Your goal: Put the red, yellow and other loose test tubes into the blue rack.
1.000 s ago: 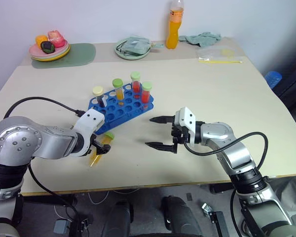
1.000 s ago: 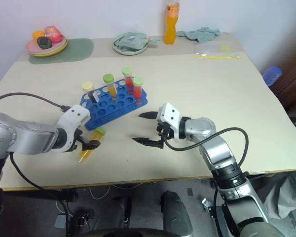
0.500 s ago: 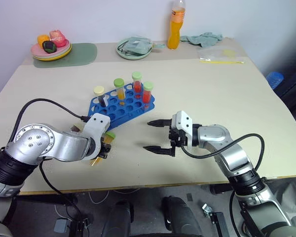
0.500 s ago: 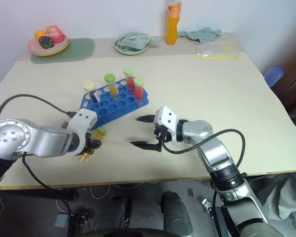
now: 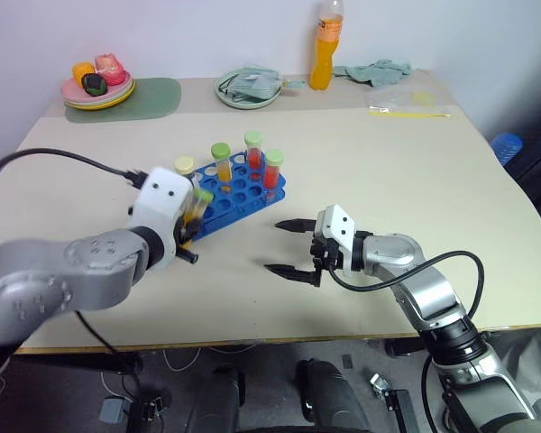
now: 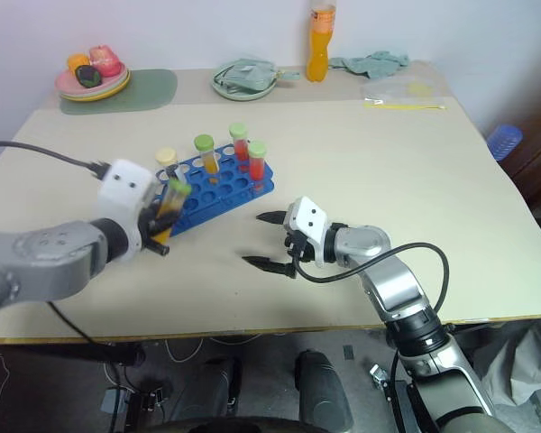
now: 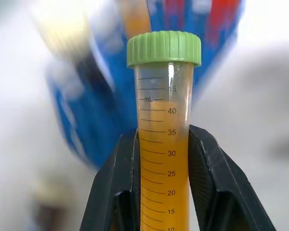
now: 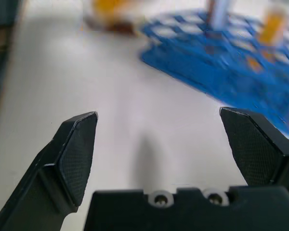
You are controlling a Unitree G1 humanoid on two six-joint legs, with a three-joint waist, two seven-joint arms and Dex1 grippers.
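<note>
Now the left gripper (image 7: pixel 163 159) is clamped on the yellow tube (image 7: pixel 164 144), its 2 black fingers (image 7: pixel 209 178) pressed against the tube's sides below the green cap (image 7: pixel 164 48), which stands upright above them. A second ago that tube lay flat on the worktop (image 5: pixel 388 171) under the spread fingers; since then they have closed on it and carried it up, so it now hangs clear of the surface just in front of the near edge of the blue rack (image 5: pixel 239 194). That settles the pick-up: what remains, by my reading, is to steer the tube's bottom end over a free hole and lower it straight.

Beyond the left fingers, the rack already holds 4 capped tubes (image 5: pixel 271 170) standing along its far side, with many holes between them and the gripper still unfilled.

Off to the side, the right gripper (image 5: pixel 288 247) waits low over the worktop with its fingers spread wide and nothing between them, unchanged, well short of the rack's corner.
</note>
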